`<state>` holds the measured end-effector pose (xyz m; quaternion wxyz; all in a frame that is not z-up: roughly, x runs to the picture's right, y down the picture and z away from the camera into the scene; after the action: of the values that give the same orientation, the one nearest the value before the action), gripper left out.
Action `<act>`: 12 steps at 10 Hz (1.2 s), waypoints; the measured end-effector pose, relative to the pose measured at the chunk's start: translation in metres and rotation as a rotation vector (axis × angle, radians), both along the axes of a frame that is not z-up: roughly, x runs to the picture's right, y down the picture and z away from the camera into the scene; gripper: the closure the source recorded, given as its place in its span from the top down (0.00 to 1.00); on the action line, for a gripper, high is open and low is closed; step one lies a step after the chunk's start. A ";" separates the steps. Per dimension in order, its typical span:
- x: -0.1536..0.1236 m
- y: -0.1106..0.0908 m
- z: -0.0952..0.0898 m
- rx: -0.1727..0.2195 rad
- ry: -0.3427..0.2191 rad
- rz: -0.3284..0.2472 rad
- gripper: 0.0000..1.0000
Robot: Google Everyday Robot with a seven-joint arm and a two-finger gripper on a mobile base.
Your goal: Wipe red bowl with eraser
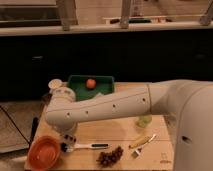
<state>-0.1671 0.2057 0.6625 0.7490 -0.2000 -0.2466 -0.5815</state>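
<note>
The red bowl sits at the front left corner of the wooden table. It is round, shallow and orange-red. My white arm reaches across the table from the right. Its gripper hangs down just right of the bowl's rim, above the head of the dish brush. The eraser is hidden; I cannot see a pale block anywhere, in the gripper or on the table.
A dish brush lies right of the bowl, and dark grapes lie in front. A yellow item and a pale green cup are to the right. A dark green tray holding an orange fruit stands behind, with a beige cup at its left.
</note>
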 end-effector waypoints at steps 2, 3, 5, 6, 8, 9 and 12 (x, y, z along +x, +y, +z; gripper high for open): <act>0.000 -0.014 -0.005 0.031 -0.006 0.005 0.04; -0.004 -0.018 -0.009 0.036 -0.031 0.003 0.04; -0.019 -0.023 -0.017 0.018 -0.118 -0.013 0.04; -0.030 -0.024 -0.023 0.001 -0.174 -0.027 0.04; -0.047 -0.025 -0.031 -0.050 -0.286 -0.058 0.04; -0.053 -0.024 -0.034 -0.068 -0.318 -0.070 0.04; -0.073 -0.014 -0.037 -0.141 -0.386 -0.109 0.04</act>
<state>-0.2401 0.1912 0.6259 0.6393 -0.1500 -0.4144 -0.6302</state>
